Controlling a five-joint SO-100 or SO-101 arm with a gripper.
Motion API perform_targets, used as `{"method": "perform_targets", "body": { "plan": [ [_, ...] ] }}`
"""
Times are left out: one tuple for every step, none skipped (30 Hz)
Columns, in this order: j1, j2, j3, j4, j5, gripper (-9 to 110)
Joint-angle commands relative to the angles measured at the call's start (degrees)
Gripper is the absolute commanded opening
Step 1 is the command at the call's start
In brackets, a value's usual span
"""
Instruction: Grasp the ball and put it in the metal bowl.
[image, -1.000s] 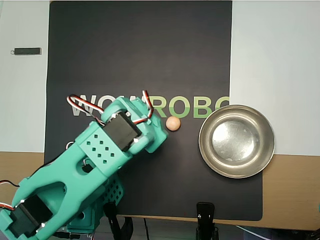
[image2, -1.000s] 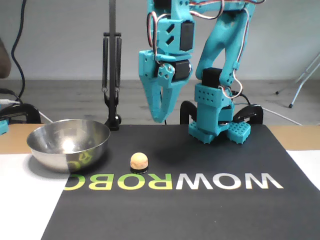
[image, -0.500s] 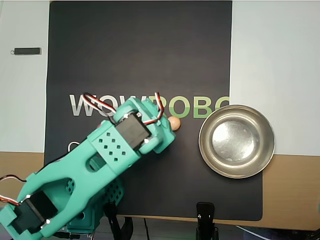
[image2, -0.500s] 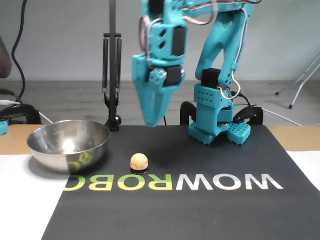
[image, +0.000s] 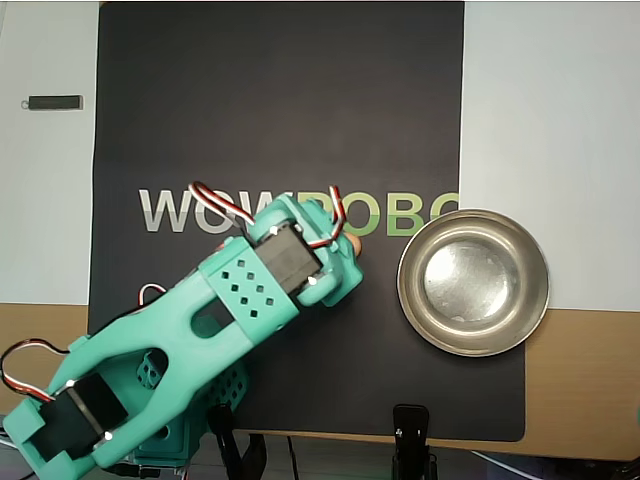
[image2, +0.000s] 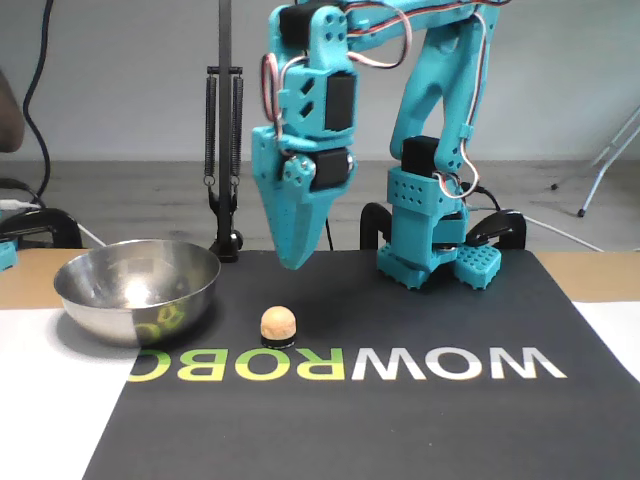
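The ball (image2: 278, 323), small and pale peach-orange, rests on the black mat just right of the metal bowl (image2: 75, 292) in the fixed view. My teal gripper (image2: 293, 262) hangs point-down in the air just above and slightly behind the ball, without touching it. Its fingers meet in a narrow wedge with nothing between them. From overhead the gripper (image: 338, 243) covers most of the ball (image: 354, 243), leaving only a sliver at its right edge. The shiny bowl (image: 410, 300) sits empty to the right of it.
A black mat (image: 280, 100) with WOWROBO lettering covers the table's middle. The arm's base (image2: 430, 250) stands at the mat's back edge, and a black stand (image2: 223, 150) rises behind the bowl. A small dark bar (image: 55, 102) lies at the overhead view's top left.
The gripper has swung toward the ball and dropped lower; from overhead it now hides most of the ball. Ball and bowl have not moved.
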Motion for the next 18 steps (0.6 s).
{"method": "perform_targets", "body": {
  "plan": [
    [0.5, 0.2, -1.3, -0.3, -0.3, 7],
    [0.8, 0.2, -1.3, -0.3, -0.3, 9],
    [1.0, 0.2, -1.3, -0.3, -0.3, 12],
    [1.1, 0.2, -1.3, -0.3, -0.3, 15],
    [1.1, 0.1, -1.3, -0.3, -0.3, 18],
    [1.1, 0.1, -1.3, -0.3, -0.3, 20],
    [1.1, 0.1, -1.3, -0.3, -0.3, 20],
    [1.1, 0.1, -1.3, -0.3, -0.3, 21],
    [1.1, 0.1, -1.3, -0.3, -0.3, 21],
    [1.1, 0.0, -1.3, -0.3, -0.3, 21],
    [1.1, 0.0, -1.3, -0.3, -0.3, 21],
    [1.1, 0.0, -1.3, -0.3, -0.3, 21],
    [1.1, 0.0, -1.3, -0.3, -0.3, 21],
    [1.1, 0.0, -1.3, -0.3, -0.3, 21],
    [1.1, -0.2, -1.3, -0.3, -0.3, 20],
    [1.1, -0.5, -1.3, -0.3, -0.3, 20],
    [1.2, -1.1, -1.4, -0.3, -0.3, 20],
    [1.6, -1.8, -1.8, -0.3, -0.3, 20]
  ]
}}
